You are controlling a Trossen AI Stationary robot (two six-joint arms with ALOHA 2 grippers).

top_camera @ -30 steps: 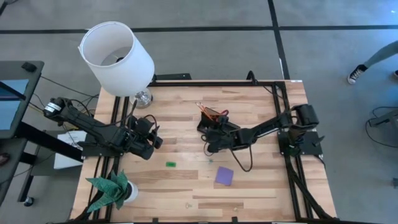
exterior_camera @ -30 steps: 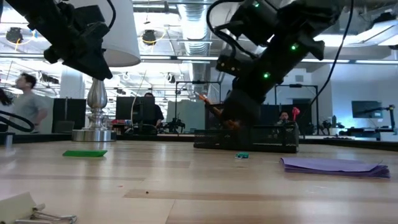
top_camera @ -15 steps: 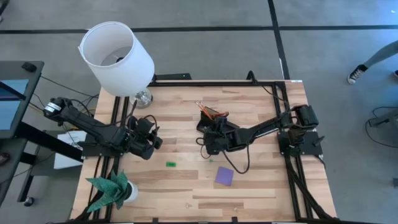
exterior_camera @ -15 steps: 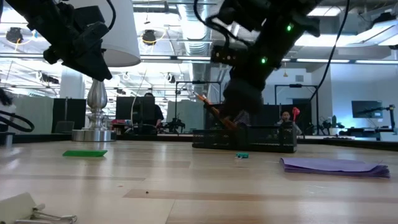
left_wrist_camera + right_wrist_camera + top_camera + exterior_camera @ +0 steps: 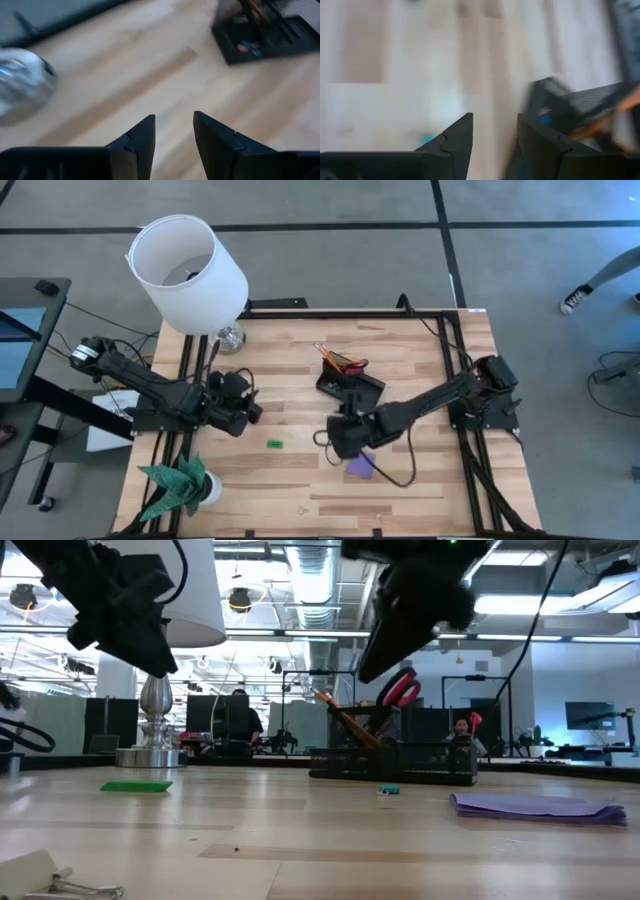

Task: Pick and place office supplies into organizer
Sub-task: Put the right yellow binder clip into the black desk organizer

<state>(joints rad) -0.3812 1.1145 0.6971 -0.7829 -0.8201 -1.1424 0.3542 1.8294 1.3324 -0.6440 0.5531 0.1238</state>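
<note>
The organizer (image 5: 349, 385) sits near the middle of the table (image 5: 420, 490), a little toward its far edge, and it is already partly filled. Red-handled scissors (image 5: 401, 690) and orange pencils (image 5: 343, 718) stand leaning in its taller back section, and the left wrist view shows small blue and pink bits lying in one of the low front compartments; what they are is too small to tell.

Still loose on the wood are the purple note pad (image 5: 362, 466), well toward the near edge, a green flat piece (image 5: 275, 444) toward the left side, and a tiny teal piece (image 5: 388, 790) lying just in front of the organizer in the low view. By this showing the task is roughly halfway, with the flat and small items left.

The right gripper (image 5: 338, 442) hangs above the table between the organizer and the near edge, just beside the note pad, fingers apart and holding nothing; the pad looks like its likely next pick. The left gripper (image 5: 238, 402) waits near the left edge by the lamp base (image 5: 229, 336), its fingers also parted and empty.
</note>
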